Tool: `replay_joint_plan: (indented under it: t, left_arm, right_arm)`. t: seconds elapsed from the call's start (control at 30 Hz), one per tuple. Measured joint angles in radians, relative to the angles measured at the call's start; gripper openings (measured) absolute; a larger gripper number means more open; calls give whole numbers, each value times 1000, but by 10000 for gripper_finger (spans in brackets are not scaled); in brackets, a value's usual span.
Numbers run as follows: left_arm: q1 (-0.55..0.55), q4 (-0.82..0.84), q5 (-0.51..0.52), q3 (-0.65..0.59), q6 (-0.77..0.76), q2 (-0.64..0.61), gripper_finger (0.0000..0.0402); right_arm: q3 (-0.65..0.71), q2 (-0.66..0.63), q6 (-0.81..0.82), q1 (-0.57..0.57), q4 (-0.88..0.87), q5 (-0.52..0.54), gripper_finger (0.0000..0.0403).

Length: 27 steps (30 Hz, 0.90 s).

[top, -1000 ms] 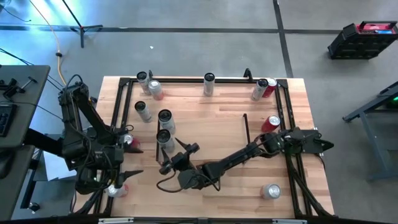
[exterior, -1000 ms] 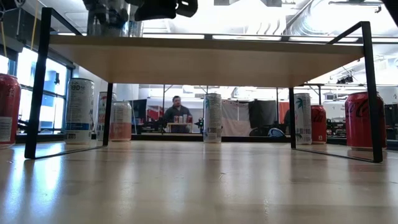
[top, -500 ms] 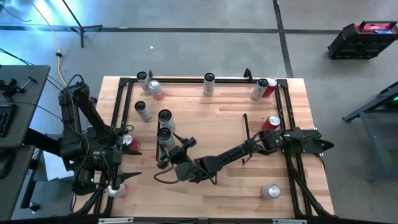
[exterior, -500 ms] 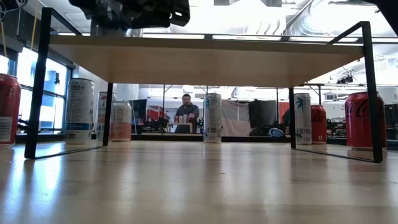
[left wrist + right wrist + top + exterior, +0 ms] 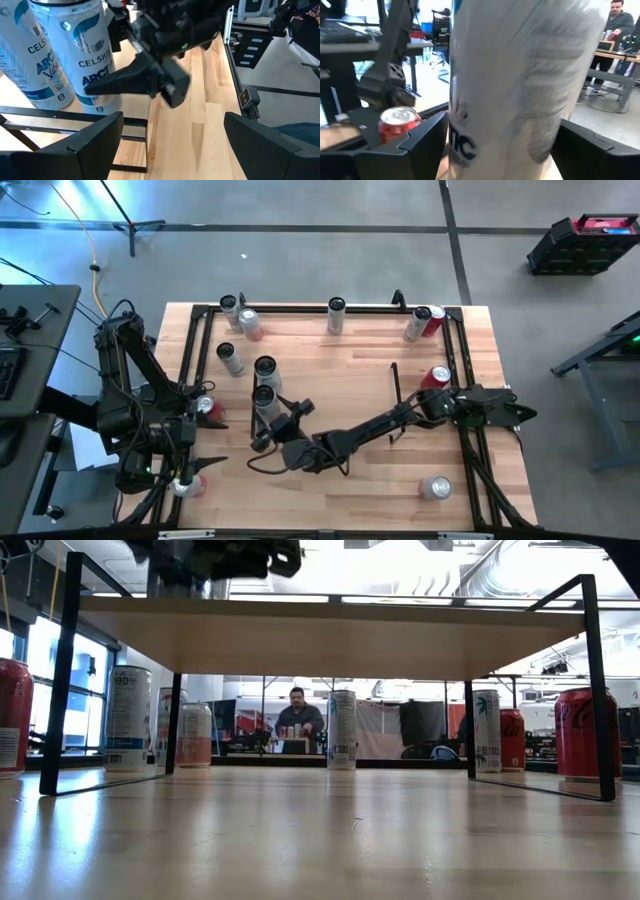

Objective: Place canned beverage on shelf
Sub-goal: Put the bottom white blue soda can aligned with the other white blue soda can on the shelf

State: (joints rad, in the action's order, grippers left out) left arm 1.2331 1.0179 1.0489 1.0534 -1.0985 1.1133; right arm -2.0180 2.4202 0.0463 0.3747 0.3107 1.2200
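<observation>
The shelf [image 5: 330, 635] is a light-wood board on black wire end frames [image 5: 395, 385]. Two white-and-blue cans stand on it at its left end. The nearest of them [image 5: 264, 398] fills my right wrist view [image 5: 520, 75]. My right gripper [image 5: 279, 425] reaches in level from the table's right and stands open, one finger on each side of this can. My left gripper [image 5: 170, 145] waits open at the table's left edge, facing the same cans [image 5: 95, 55], with nothing between its fingers. My right gripper's fingers [image 5: 422, 137] stand level on either side of the can's wall [image 5: 470, 145], about halfway up, coming from the table's near right. I cannot tell whether they touch it. The can stands upright on the shelf.
One more can stands just beyond it on the shelf. Several cans line the far edge [image 5: 335, 315]. Red cans stand at the right [image 5: 435, 378] and by the left arm [image 5: 207, 408]; one can is near right [image 5: 437, 487]. A person [image 5: 297, 715] is in the room behind.
My right gripper has moved a little toward the table's left, toward the nearest can on the shelf, which now stands between its fingers. The can has stayed upright in its place.
</observation>
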Motion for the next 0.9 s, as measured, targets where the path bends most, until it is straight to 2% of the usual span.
replay_joint_plan:
  t: [0.33,0.5,0.67,0.9]
  left_arm:
    - [0,-23,0,0,1,0,335]
    - [0,-26,-13,0,2,0,335]
    - [0,-26,-15,0,2,0,335]
    - [0,-27,-21,0,2,0,335]
  right_arm:
    - [-48,-8,182,-4,-204,-78,255]
    - [-48,-11,146,-5,-211,-86,249]
    - [-47,-19,98,-2,-231,-140,251]
    - [-43,-58,113,13,-318,-187,252]
